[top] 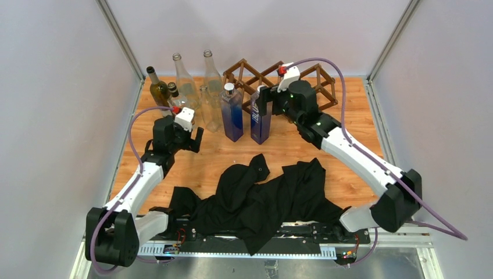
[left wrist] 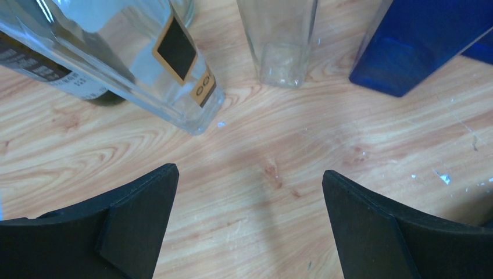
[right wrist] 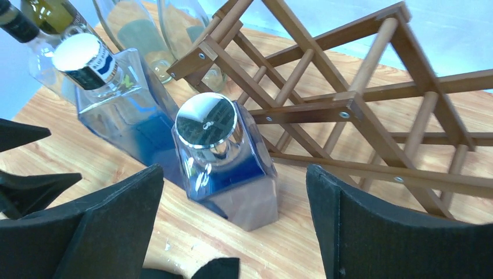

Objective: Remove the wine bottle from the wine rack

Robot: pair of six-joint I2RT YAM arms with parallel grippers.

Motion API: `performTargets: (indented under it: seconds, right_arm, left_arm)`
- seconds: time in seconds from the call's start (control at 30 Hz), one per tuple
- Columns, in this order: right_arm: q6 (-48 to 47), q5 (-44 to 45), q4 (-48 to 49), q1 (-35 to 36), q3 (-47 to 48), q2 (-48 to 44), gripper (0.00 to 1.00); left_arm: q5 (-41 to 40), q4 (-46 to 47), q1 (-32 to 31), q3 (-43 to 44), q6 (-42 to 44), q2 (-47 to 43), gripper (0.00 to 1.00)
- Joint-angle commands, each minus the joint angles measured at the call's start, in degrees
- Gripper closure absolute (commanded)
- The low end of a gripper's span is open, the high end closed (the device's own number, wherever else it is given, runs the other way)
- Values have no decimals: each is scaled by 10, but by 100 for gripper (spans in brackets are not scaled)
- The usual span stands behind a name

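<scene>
The wine bottle (right wrist: pixel 224 168), a square blue one with a silver cap, stands upright on the wooden table just in front of the wine rack (right wrist: pixel 349 107). None of the rack cells I can see holds a bottle. My right gripper (right wrist: pixel 234 180) is open above and around the bottle's top, with a gap on each side and neither finger touching it. In the top view the same bottle (top: pixel 260 119) stands below the right gripper (top: pixel 268 102), with the rack (top: pixel 317 78) behind. My left gripper (left wrist: pixel 249 172) is open over bare table, holding nothing, to the left (top: pixel 195 138).
A second blue square bottle (top: pixel 232 113) stands just left of the first. Several clear glass bottles (top: pixel 186 81) and a dark green one (top: pixel 157 87) crowd the back left. A black cloth (top: pixel 256 197) lies crumpled along the near edge.
</scene>
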Motion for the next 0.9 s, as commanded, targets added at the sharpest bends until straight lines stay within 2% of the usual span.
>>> performTargets:
  seconds: [0.0,0.23,0.3,0.43,0.6,0.7,0.77,0.87]
  right_arm:
    - [17,31,-57,-1,-8,-82,5]
    - [81,126,-126,-8,-134,-260,3]
    - [107,195,-154,-10,-178,-303,2]
    - [161,390,-197,-42,-259,-349,2]
    - [123,588,-117,-74,-367,-381,1]
    - [121,597,-89,-122,-407,-361,2]
    - [141,591,-76,-161,-426,-336,2]
    - [127,579,28,-207,-477,-295,4]
  left_arm:
    - [-2,73,8,-16,-6,4,0]
    - [13,157,18,-61,-2,24,0]
    - [18,199,19,-76,1,39,0]
    - [13,293,19,-105,18,65,0]
    - [8,421,20,-145,-5,102,0]
    - [-10,487,22,-171,-16,139,0]
    - [-5,494,36,-175,-26,140,0]
    - [-8,594,48,-223,-41,145,0]
